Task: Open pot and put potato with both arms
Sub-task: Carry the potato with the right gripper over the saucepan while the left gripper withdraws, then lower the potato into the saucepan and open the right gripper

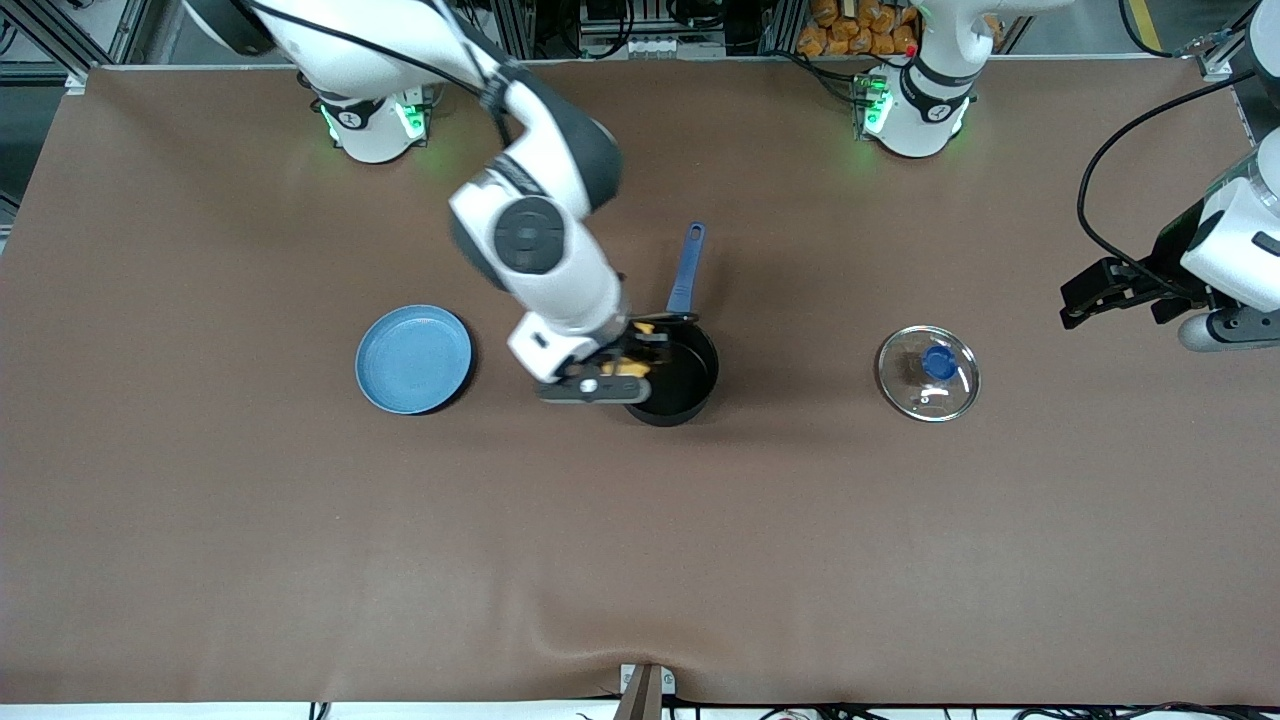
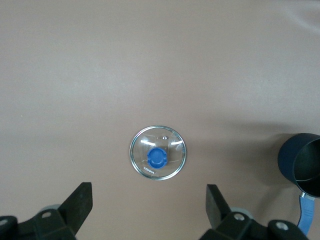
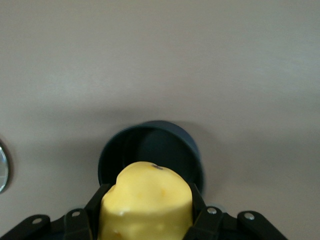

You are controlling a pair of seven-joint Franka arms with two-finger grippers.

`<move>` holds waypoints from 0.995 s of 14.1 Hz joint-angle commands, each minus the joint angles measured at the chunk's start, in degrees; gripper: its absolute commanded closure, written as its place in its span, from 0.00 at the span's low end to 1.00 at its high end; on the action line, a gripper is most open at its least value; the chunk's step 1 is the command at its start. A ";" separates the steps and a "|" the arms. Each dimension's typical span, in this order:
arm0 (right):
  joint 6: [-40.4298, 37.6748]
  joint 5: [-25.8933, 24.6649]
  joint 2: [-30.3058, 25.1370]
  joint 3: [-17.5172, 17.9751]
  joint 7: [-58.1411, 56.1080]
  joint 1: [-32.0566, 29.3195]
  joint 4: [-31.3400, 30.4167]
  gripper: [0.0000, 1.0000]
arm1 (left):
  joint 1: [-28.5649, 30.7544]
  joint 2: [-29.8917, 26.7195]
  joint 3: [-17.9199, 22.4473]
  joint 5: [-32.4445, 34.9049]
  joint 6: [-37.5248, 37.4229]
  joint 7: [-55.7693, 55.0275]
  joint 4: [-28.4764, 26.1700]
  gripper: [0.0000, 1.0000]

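Note:
The black pot (image 1: pixel 680 385) stands open at mid-table, its blue handle (image 1: pixel 686 268) pointing toward the robots' bases. My right gripper (image 1: pixel 622 368) is shut on the yellow potato (image 3: pixel 147 200) and holds it over the pot's rim, on the side toward the right arm's end. In the right wrist view the pot's dark, empty inside (image 3: pixel 155 145) lies just past the potato. My left gripper (image 1: pixel 1078 298) is open and empty, up over the table at the left arm's end. Its fingers (image 2: pixel 80 205) stand wide apart. The pot (image 2: pixel 302 165) also shows in the left wrist view.
The clear glass lid with a blue knob (image 1: pixel 928 372) lies flat on the table between the pot and the left gripper, and shows in the left wrist view (image 2: pixel 158 152). A light-blue plate (image 1: pixel 413 358) sits empty beside the pot toward the right arm's end.

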 commanded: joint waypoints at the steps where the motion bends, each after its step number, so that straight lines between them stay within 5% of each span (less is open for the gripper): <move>1: 1.69 -5.41 6.23 -0.45 0.61 2.80 4.74 1.00 | 0.30 -0.46 -0.29 -0.78 -1.36 -0.38 0.52 0.00; 14: 3.62 -11.59 14.86 -0.54 4.11 6.94 4.65 1.00 | 1.27 -0.55 0.24 -5.09 -1.36 -0.03 0.52 0.00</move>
